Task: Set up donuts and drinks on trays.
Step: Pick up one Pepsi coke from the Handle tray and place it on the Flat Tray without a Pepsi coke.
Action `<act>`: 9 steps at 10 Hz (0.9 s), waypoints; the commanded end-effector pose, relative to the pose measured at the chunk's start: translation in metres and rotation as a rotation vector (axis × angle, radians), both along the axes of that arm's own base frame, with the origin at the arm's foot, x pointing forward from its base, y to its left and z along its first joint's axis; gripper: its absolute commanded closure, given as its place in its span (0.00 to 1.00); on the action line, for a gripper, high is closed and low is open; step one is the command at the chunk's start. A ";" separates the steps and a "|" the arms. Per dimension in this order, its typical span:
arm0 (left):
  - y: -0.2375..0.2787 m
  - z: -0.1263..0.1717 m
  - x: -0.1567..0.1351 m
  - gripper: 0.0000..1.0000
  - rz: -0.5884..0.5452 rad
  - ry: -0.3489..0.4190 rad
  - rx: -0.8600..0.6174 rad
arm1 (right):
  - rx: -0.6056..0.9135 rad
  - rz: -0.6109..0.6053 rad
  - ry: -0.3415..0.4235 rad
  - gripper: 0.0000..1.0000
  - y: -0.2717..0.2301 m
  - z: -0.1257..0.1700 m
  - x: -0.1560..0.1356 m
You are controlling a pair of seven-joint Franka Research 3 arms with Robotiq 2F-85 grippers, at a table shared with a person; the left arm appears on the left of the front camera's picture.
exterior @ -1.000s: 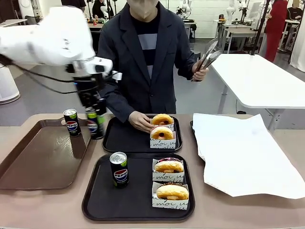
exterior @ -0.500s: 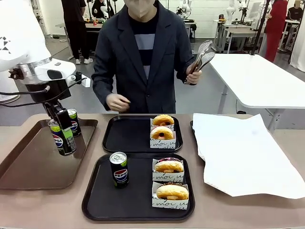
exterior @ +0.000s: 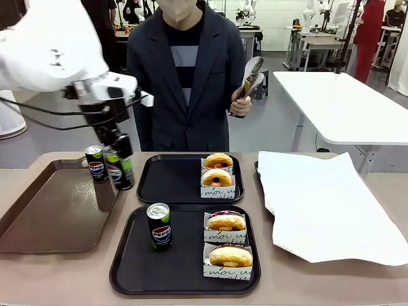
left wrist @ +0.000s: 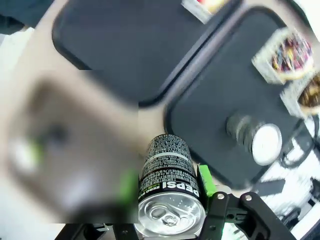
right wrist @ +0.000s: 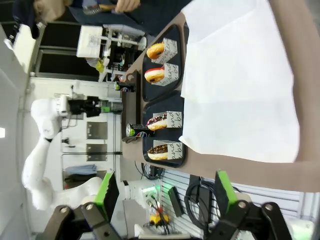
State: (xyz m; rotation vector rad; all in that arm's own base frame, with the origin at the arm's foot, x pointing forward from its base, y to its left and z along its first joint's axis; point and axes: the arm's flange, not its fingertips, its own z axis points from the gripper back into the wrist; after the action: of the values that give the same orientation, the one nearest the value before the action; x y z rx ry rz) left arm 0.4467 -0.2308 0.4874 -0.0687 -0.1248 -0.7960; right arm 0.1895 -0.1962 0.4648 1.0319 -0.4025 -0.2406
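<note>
Matte black plastic trays [exterior: 185,182], glossy metal cans [exterior: 159,225].

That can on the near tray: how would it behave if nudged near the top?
The can is tall and slim on a small base, so it would likely tip rather than slide. Once down, its round body would probably roll until the tray rim stops it. Its smooth printed wall looks fairly slippery.

my left arm [exterior: 54,48]: white, smooth rounded shell | wrist: grey-white band, black cables looping beneath | my left fingers [left wrist: 204,180]: black links with visible pivot bolts, bright green pads | my right fingers [right wrist: 222,192]: black, same green pads, bolted joints at base
</note>
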 end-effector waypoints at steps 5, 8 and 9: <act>-0.093 -0.046 0.111 0.42 0.185 -0.095 0.111 | 0.011 0.004 -0.022 0.00 0.000 -0.001 0.001; -0.089 -0.073 0.128 0.42 0.194 -0.081 0.068 | 0.011 0.004 -0.022 0.00 0.000 -0.001 0.001; -0.086 -0.081 0.132 0.42 0.197 -0.066 0.061 | 0.011 0.004 -0.022 0.00 0.000 -0.001 0.001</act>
State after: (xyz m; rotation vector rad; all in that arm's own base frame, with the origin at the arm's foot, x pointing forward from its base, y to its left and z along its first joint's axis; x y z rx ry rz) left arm 0.5745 -0.3202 0.4079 0.0443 -0.1500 -0.6246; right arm 0.1895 -0.1962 0.4649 1.0318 -0.4027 -0.2404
